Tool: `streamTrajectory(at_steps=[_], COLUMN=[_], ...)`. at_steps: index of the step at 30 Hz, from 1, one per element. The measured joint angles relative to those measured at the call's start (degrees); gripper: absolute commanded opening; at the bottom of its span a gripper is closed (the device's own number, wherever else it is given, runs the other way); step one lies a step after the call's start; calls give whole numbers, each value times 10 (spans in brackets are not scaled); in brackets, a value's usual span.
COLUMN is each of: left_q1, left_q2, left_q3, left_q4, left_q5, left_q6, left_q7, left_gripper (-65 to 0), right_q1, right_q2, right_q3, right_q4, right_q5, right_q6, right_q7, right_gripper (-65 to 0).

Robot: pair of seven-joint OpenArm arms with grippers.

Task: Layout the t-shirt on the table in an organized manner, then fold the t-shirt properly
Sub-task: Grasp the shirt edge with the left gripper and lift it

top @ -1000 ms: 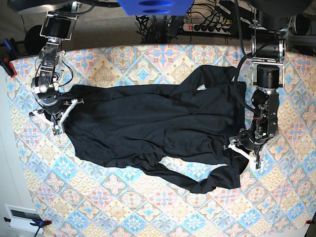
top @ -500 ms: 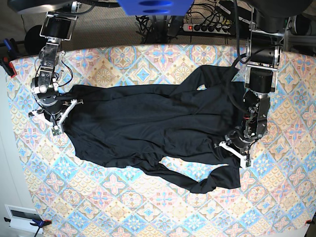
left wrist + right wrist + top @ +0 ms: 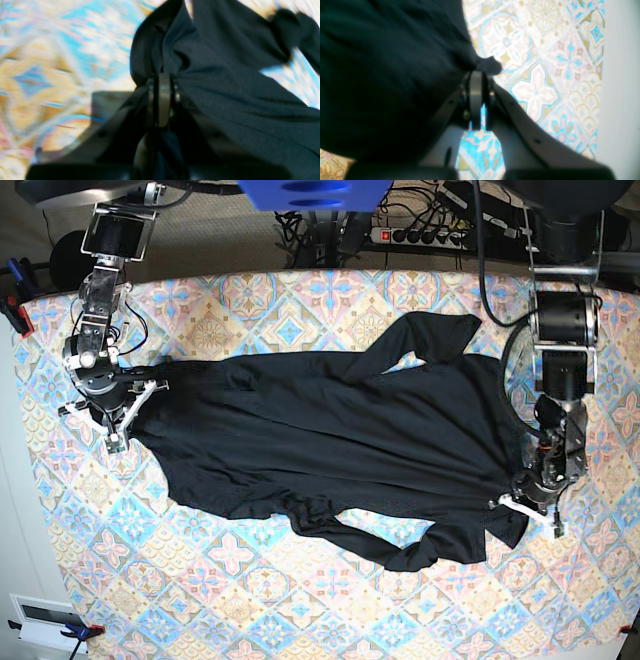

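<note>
The table (image 3: pixel 300 620) had the t-shirt (image 3: pixel 330 440) stretched across its middle, long axis running side to side, one sleeve poking toward the far edge. Plain black, no print or writing. Left gripper (image 3: pixel 527 510) was pinched tight on one end, right gripper (image 3: pixel 112 412) clamped the other.

Looks like a robotics lab or test bench, not a home. Two arms (image 3: pixel 100 300) bolted at the upper corners of the frame, over a table (image 3: pixel 300 610) draped in pastel tile-print cloth. Behind the far edge, top centre, a power strip (image 3: pixel 425 235) with a red switch and a tangle of black cables (image 3: pixel 320 225). Blue mount (image 3: pixel 310 192) overhead at top centre. Clamps (image 3: pixel 20 315) gripping the cloth at the left edge. White wall plate (image 3: pixel 40 620) at lower left.
</note>
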Motion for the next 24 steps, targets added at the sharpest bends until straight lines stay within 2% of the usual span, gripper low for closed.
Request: streamTrajectory(at_steps=[6, 11, 14, 18, 21, 24], left_q1=[-42, -69, -90, -107, -101, -57], left_q2=[-3, 7, 22, 35, 30, 28], left_q3=[1, 0, -3, -2, -3, -16], left_q4=[-59, -63, -62, -59, -45, 42], left_q5=[3, 66, 99, 111, 110, 105], left_q6=[1, 1, 32, 96, 104, 104], left_q7=[-30, -35, -56, -51, 9, 90], left_gripper=[-647, -645, -606, -486, -423, -386], right_q1=[-5, -4, -2, -5, -4, -3], right_q2=[-3, -13, -13, -11, -12, -11], right_q3=[-13, -49, -55, -55, -55, -55], right_q4=[29, 79, 84, 81, 80, 81], right_q5=[-1, 4, 3, 1, 2, 1], right_q6=[-1, 2, 1, 1, 1, 1], right_q7=[-2, 0, 0, -4, -3, -3], right_gripper=[-650, -650, -650, -650, -650, -650])
